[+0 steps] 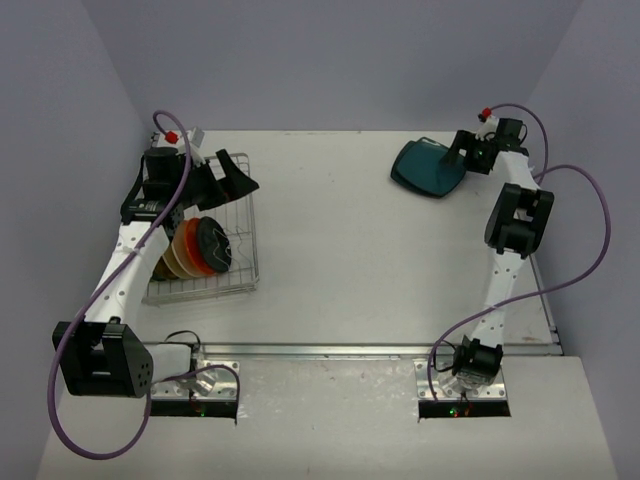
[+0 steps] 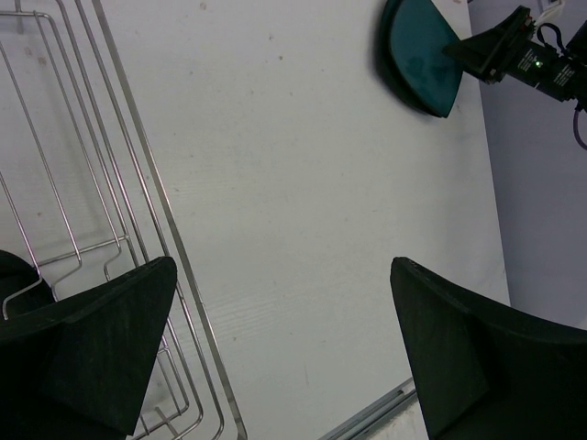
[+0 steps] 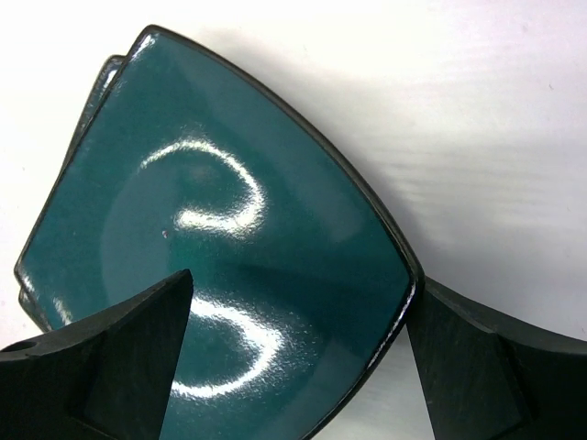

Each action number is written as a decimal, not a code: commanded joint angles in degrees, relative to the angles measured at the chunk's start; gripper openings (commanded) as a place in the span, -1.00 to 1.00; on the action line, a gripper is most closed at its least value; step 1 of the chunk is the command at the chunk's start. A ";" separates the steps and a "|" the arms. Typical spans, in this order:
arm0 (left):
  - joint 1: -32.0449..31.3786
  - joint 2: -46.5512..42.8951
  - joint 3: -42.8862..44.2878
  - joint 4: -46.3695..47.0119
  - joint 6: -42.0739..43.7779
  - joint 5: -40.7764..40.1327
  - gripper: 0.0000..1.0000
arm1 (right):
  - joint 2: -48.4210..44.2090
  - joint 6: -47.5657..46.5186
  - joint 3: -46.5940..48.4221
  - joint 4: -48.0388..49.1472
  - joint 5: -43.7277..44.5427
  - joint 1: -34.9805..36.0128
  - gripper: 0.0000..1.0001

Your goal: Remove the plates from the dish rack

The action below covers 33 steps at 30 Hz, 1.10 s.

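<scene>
Left gripper (image 2: 282, 266) gapes empty over the far end of the rectangular silver wire dish rack (image 1: 205, 292), right gripper (image 3: 301, 280) spread, unclamped, astride glossy teal square plates (image 3: 229, 211) well right of it; recommend left descend squarely astride one upright round orange-and-black plate (image 1: 200, 247) rim.

The top external camera overlooks the whole white table (image 1: 350, 250) from high at 6 o'clock, while the left wrist camera, at 10 o'clock, faces across toward the glossy teal square plate (image 2: 417, 55) that fills the close right wrist view at 1 o'clock.
</scene>
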 commanded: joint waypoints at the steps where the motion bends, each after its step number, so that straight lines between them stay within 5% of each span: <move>1: 0.48 -1.96 0.03 0.49 2.11 -0.77 1.00 | -0.63 -2.18 2.06 5.10 -1.59 2.21 0.85; 10: 0.48 -2.89 0.12 -1.15 4.32 -6.22 1.00 | -1.02 -5.07 1.91 7.27 -0.63 3.19 0.89; 21: 0.57 -3.61 6.04 -12.14 14.51 -31.96 1.00 | -18.17 -12.43 -9.31 2.77 6.25 3.19 0.97; 33: 0.57 -6.05 -1.13 -14.50 19.44 -34.17 0.33 | -44.59 -6.89 -31.81 -0.90 2.81 4.69 0.97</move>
